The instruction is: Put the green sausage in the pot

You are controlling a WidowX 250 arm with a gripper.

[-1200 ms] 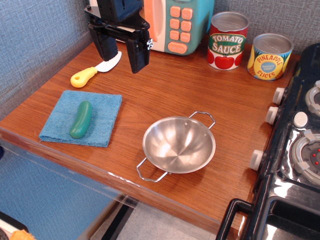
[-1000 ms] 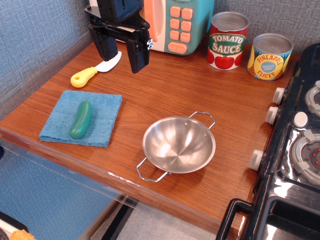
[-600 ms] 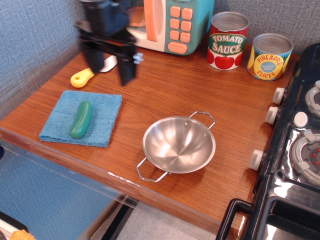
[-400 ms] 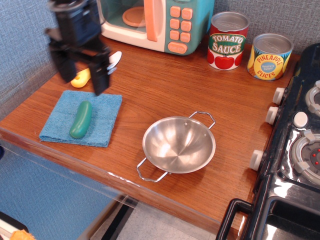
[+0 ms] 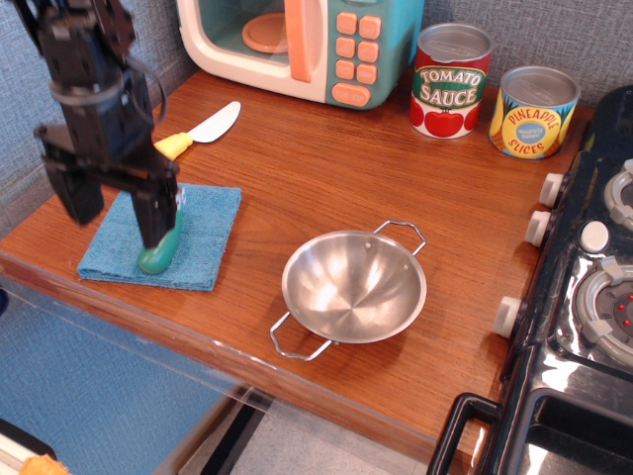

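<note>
The green sausage (image 5: 158,257) lies on a blue cloth (image 5: 206,236) at the front left of the wooden counter; only its lower end shows below one finger. The pot (image 5: 354,285), a shiny steel bowl with two wire handles, stands empty to the right of the cloth. My black gripper (image 5: 116,224) hangs over the cloth's left part, open and empty, its right finger (image 5: 154,213) in front of the sausage and its left finger past the cloth's left edge. I cannot tell its height above the cloth.
A yellow-handled toy knife (image 5: 203,130) lies behind the cloth. A toy microwave (image 5: 302,45), a tomato sauce can (image 5: 451,81) and a pineapple can (image 5: 534,112) stand along the back. A black toy stove (image 5: 593,287) borders the right side.
The gripper has moved from in front of the microwave forward and left, down over the blue cloth and the sausage. It has stayed open. The sausage and the pot have not moved.
</note>
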